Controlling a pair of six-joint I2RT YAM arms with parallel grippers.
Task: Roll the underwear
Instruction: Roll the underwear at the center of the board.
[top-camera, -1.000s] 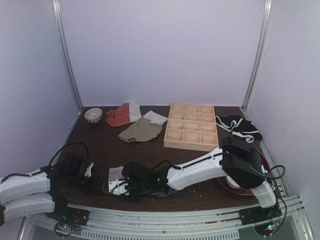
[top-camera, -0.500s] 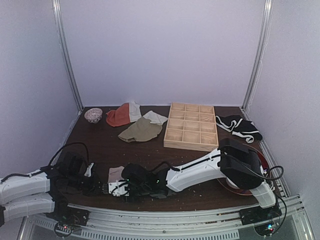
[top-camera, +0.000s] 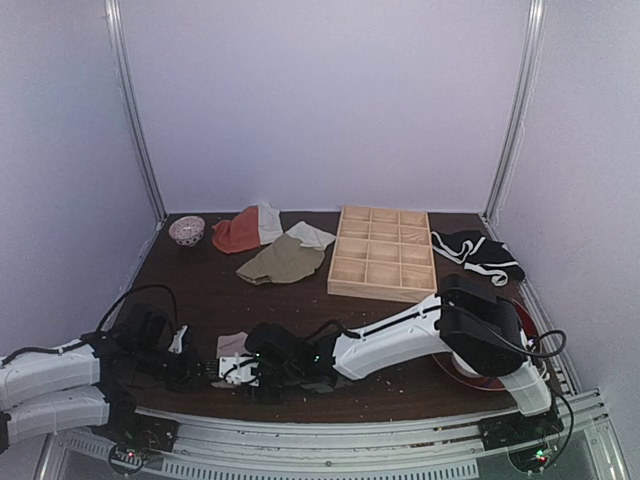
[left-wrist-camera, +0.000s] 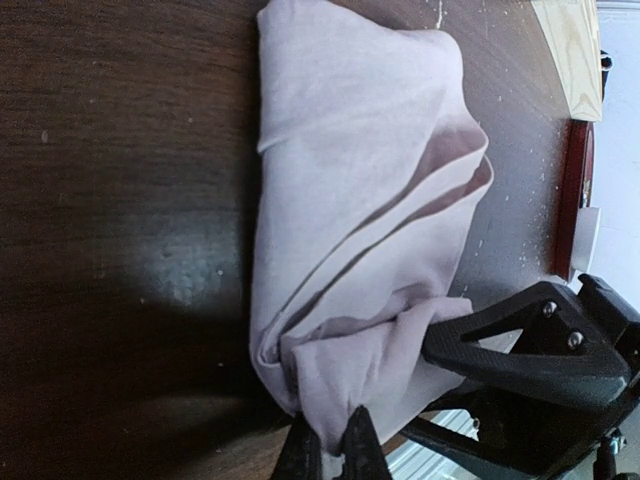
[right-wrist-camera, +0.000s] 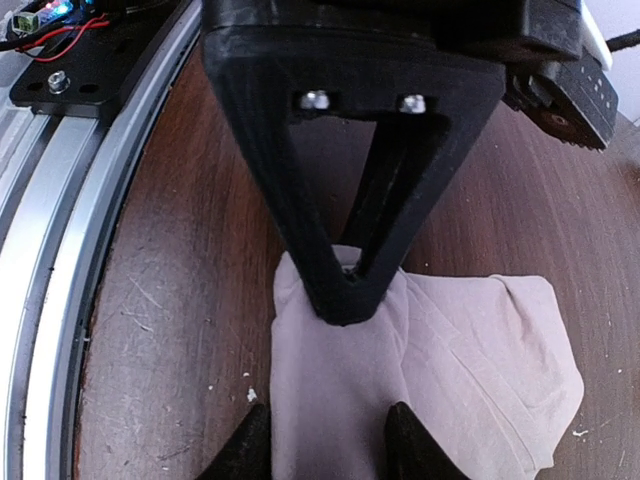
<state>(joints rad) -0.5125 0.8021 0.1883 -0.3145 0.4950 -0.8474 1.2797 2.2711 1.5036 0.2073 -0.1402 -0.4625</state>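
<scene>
Shifting only slightly over the last second, the right hand (right-wrist-camera: 330, 440) stayed clamped around the bunched underwear (left-wrist-camera: 360, 200) near the table's (top-camera: 200, 290) front-left edge, while the left hand (left-wrist-camera: 328, 452) kept one corner pinched tight, suggesting the roll was tightening but unfinished.

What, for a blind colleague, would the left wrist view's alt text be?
The left gripper pinches one end of the folded pink underwear on the dark table; the black right gripper clasps it at lower right.
</scene>
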